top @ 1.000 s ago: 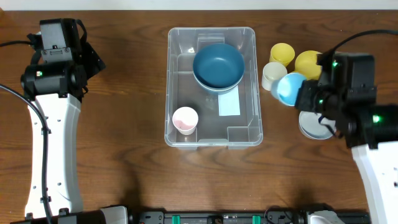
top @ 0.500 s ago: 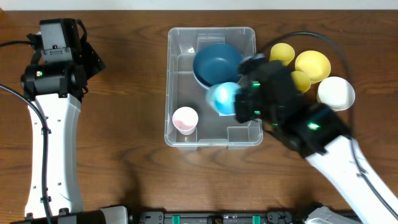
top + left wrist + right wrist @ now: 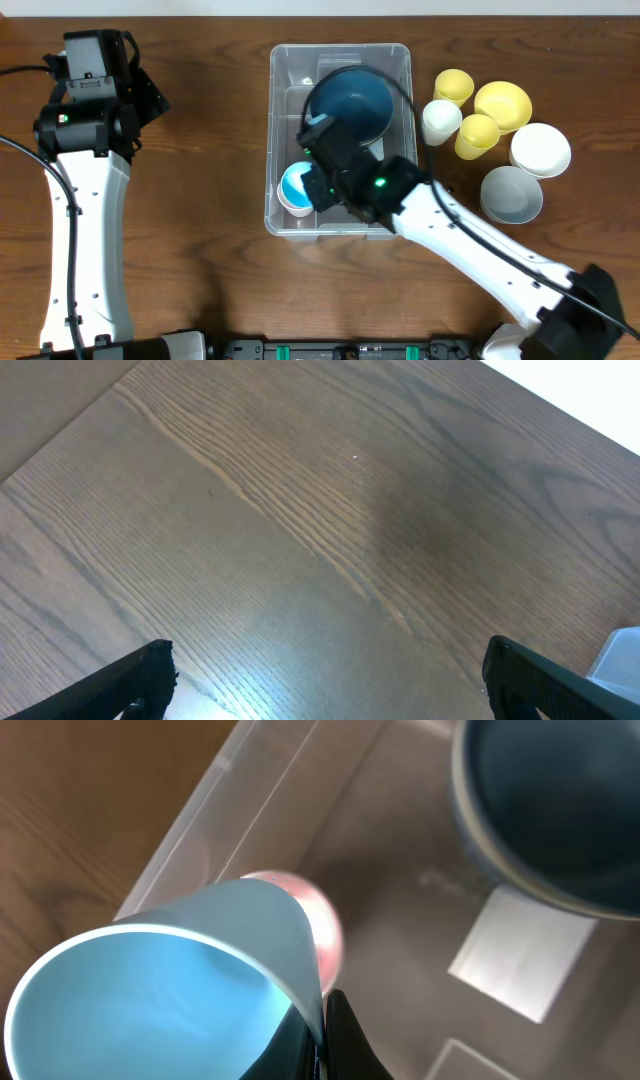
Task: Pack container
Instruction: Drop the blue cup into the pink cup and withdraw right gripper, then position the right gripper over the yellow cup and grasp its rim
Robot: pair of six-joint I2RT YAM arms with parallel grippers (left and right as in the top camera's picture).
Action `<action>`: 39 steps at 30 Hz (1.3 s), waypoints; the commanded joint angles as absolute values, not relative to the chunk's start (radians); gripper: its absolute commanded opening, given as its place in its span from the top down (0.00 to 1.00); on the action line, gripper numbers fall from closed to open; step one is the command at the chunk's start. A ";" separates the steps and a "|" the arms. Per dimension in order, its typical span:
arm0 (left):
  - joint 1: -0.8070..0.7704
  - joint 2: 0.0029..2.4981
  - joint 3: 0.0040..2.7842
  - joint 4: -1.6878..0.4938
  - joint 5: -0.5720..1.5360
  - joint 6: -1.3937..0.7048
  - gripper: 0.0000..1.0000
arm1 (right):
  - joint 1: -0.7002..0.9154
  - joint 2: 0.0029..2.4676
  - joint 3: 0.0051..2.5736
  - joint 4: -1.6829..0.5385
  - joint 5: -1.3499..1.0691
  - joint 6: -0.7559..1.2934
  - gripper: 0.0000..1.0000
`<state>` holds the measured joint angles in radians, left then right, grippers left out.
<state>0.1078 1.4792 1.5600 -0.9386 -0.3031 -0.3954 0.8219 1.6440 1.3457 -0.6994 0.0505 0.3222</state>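
Blue cup (image 3: 170,990), pinched at its rim by the clenched right gripper (image 3: 325,1032), hangs just above the pink cup (image 3: 325,930) in the lower-left corner of the container (image 3: 274,120).

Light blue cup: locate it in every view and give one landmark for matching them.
Overhead: the light blue cup is over the lower left of the container, pinched by the right gripper.
Left wrist: not in it; mostly bare table.
Right wrist: lower left, rim pinched.
Landmark: the dark blue bowl, top right in the right wrist view.
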 commanded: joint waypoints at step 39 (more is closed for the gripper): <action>0.112 1.478 1.577 -0.941 -0.324 -0.401 0.02 | -0.108 1.322 1.411 -1.079 0.110 0.315 0.17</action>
<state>0.1078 1.4792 1.5600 -0.9386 -0.3031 -0.3954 -0.0338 1.3025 1.4361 -1.0843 0.1959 0.3458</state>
